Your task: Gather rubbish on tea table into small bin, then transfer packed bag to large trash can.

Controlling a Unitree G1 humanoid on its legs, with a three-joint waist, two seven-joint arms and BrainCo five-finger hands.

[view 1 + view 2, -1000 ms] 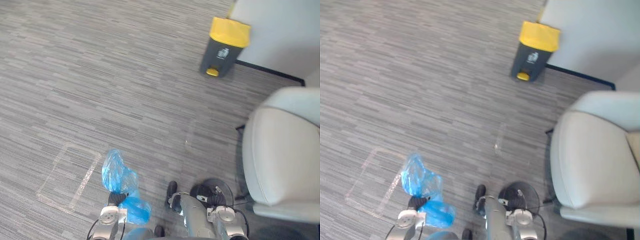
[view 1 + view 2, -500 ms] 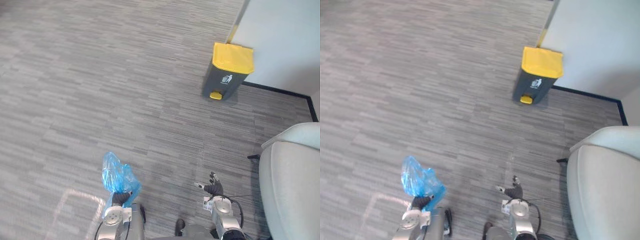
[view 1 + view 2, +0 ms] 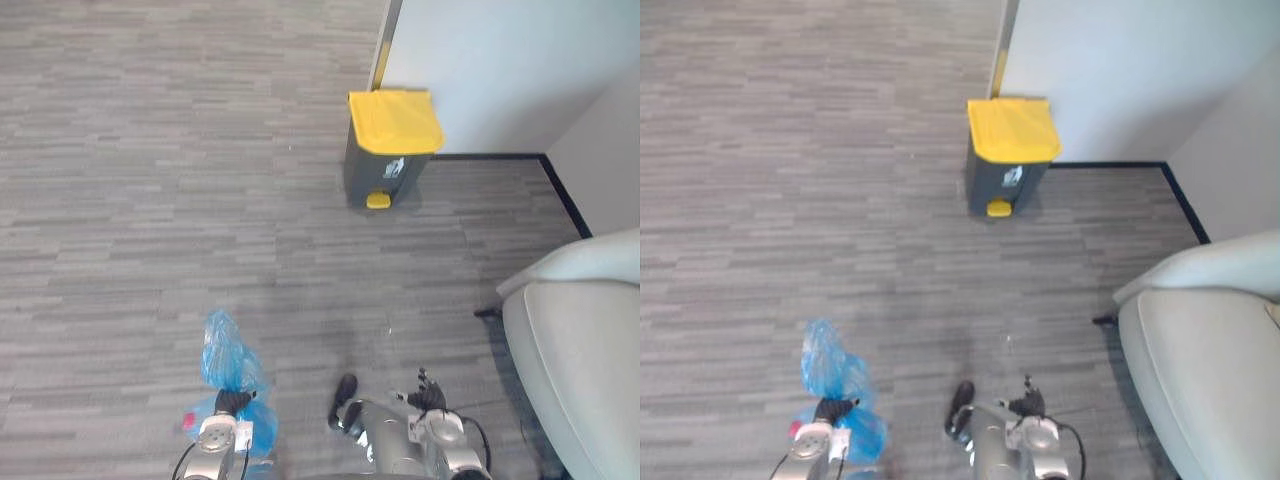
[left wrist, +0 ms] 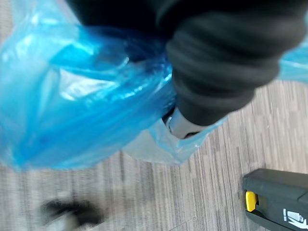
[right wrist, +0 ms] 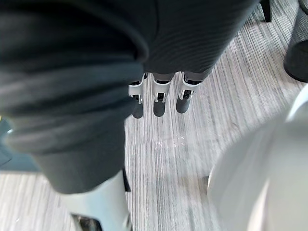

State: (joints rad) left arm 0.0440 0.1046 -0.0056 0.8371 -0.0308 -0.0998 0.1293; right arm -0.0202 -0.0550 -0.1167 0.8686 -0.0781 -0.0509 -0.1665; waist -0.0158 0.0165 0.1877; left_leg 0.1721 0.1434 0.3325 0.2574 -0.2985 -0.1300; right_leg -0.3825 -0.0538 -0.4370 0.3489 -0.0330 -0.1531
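Grey carpet lies open between the robot and the yellow-lidded large trash can [image 3: 392, 145] by the wall, well apart from the blue bag [image 3: 226, 358] clamped in its left robot hand [image 3: 233, 403], while the right robot hand [image 3: 429, 394] hangs straight-fingered, and that thin plastic may slip or tear on the way.

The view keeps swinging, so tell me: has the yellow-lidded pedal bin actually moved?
No. The yellow-lidded pedal bin stands against the white wall as before; the whole view shifted.
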